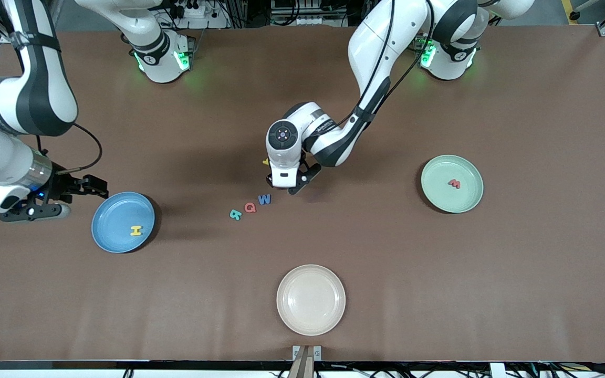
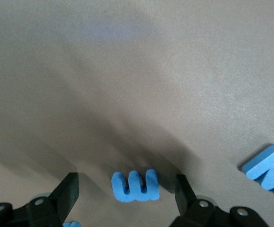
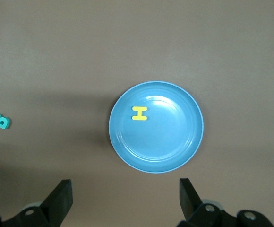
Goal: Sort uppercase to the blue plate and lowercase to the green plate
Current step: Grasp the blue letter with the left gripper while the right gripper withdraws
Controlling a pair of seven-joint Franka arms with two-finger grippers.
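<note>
Three plates sat on the brown table (image 1: 491,294). Nearest the front camera lay an empty cream plate (image 1: 311,299). Farther from it, toward the right arm's end, the blue plate (image 1: 123,222) held the yellow H (image 1: 135,230). The right gripper (image 1: 58,201) waited in the air beside that plate, its fingers spread wide with nothing between them. In the table's middle, the teal-green R (image 1: 235,214), red Q (image 1: 250,207) and blue W (image 1: 264,199) lay in a short row on the bare table. Toward the left arm's end, the green plate (image 1: 452,184) carried one red lowercase letter (image 1: 455,183). Just above the row, the left gripper (image 1: 288,185) hung low over the table, released, its fingers (image 2: 67,193) standing apart on either side of a small blue m (image 2: 134,186) without touching it. A scrap of yellow letter (image 1: 266,161) peeked out beside that gripper's body.
</note>
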